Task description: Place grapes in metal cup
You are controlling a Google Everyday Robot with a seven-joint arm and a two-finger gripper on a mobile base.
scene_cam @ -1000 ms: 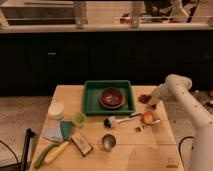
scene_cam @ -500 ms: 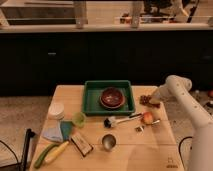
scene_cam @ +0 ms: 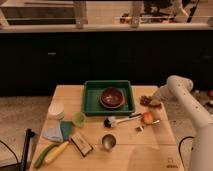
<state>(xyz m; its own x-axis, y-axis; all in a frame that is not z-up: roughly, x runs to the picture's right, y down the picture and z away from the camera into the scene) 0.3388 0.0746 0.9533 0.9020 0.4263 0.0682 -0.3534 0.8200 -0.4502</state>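
Observation:
The grapes, a small dark red-brown bunch, lie on the wooden table near its right edge, just right of the green tray. My gripper is at the end of the white arm, low over the table and right against the right side of the grapes. It is touching them. The metal cup stands upright near the table's front, well to the left of the gripper and closer to the camera.
A green tray holds a dark red-brown bowl. An orange-red round fruit and a utensil lie between grapes and cup. A green cup, white container, blue cloth, snack bar and banana are at the left.

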